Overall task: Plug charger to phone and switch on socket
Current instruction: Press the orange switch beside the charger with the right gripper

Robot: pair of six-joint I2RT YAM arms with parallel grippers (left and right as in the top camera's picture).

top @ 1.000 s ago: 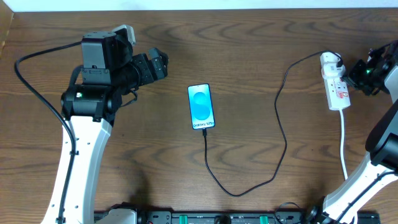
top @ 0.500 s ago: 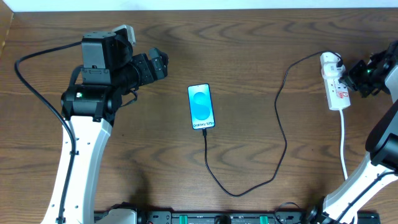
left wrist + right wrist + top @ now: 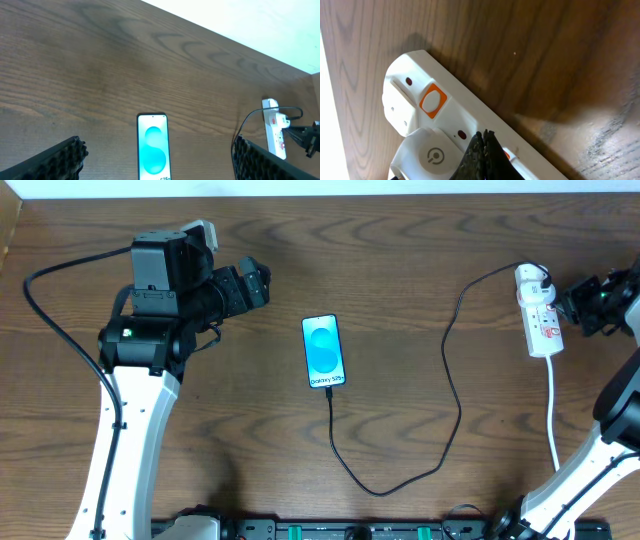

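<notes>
The phone (image 3: pixel 323 351) lies screen-up mid-table, bright blue, and also shows in the left wrist view (image 3: pixel 152 150). The charger cable (image 3: pixel 455 380) runs from the phone's near end, loops forward and rises to a white plug (image 3: pixel 427 156) seated in the socket strip (image 3: pixel 540 315). My right gripper (image 3: pixel 572 302) is shut, its tips (image 3: pixel 483 136) together and pressed on the strip's top (image 3: pixel 470 117) beside the plug, near an orange switch (image 3: pixel 431 100). My left gripper (image 3: pixel 258 284) is open and empty, held above the table left of the phone.
The strip's thick white cord (image 3: pixel 553 410) runs toward the table's front edge. The table's far edge meets a white surface (image 3: pixel 260 30). A black robot cable (image 3: pixel 45 310) arcs at the far left.
My right wrist has shifted slightly toward the right and front, its tips still at the strip. The left arm, phone and cable have not moved.
</notes>
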